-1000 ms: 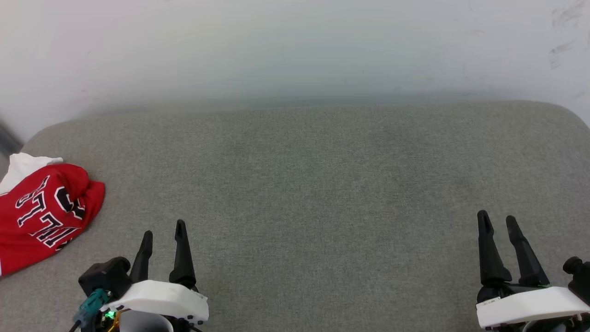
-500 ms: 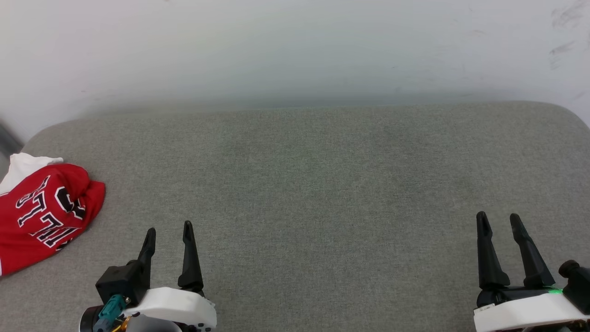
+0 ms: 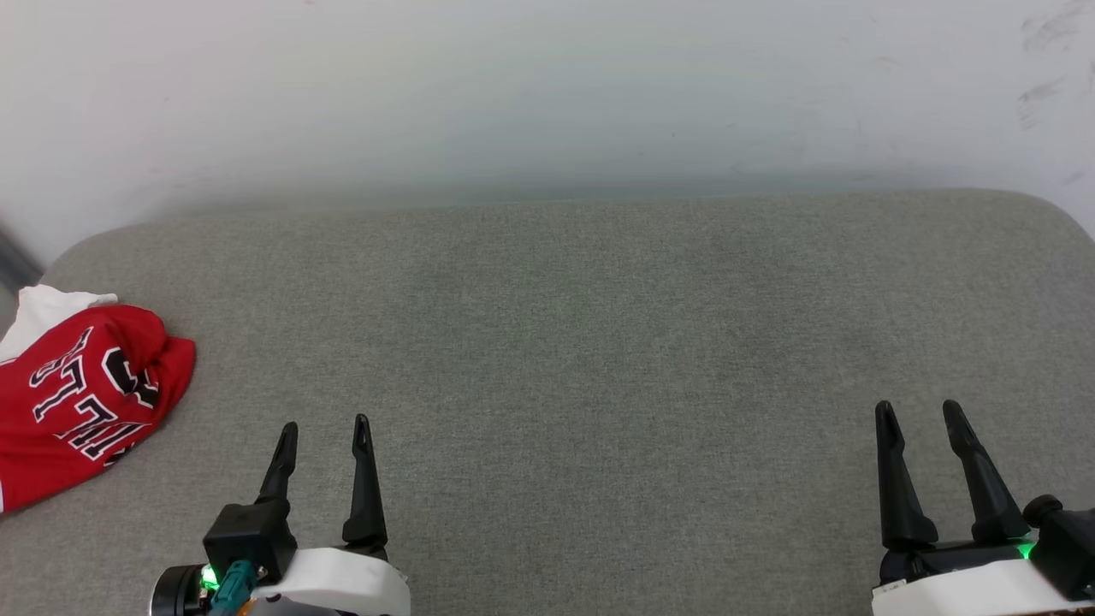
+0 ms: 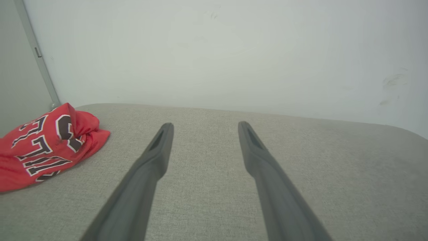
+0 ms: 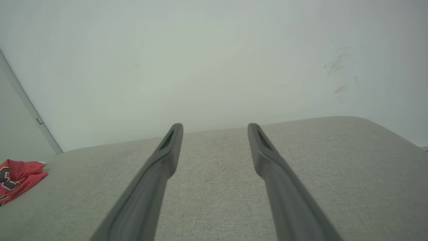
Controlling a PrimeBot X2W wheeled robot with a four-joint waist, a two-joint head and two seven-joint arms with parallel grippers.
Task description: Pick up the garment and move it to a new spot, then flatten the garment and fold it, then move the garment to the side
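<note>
The garment (image 3: 73, 406) is a red jersey with black, white-outlined letters and a white sleeve. It lies crumpled at the far left edge of the grey cushion (image 3: 565, 342), partly cut off by the head view's left border. It also appears in the left wrist view as the garment (image 4: 43, 145) and in the right wrist view as the garment (image 5: 16, 177). My left gripper (image 3: 325, 425) stands open to the right of it, well apart, with nothing between its fingers (image 4: 157, 150). My right gripper (image 3: 917, 409) is open at the lower right, holding nothing.
A pale wall (image 3: 547, 94) rises right behind the cushion's back edge. The cushion's rounded corners show at the far left and far right. A grey door-frame strip (image 4: 36, 53) stands beyond the garment.
Both grippers have drawn back a little toward the bottom of the head view; the left one also shifted slightly right and straightened. The garment has not moved.
</note>
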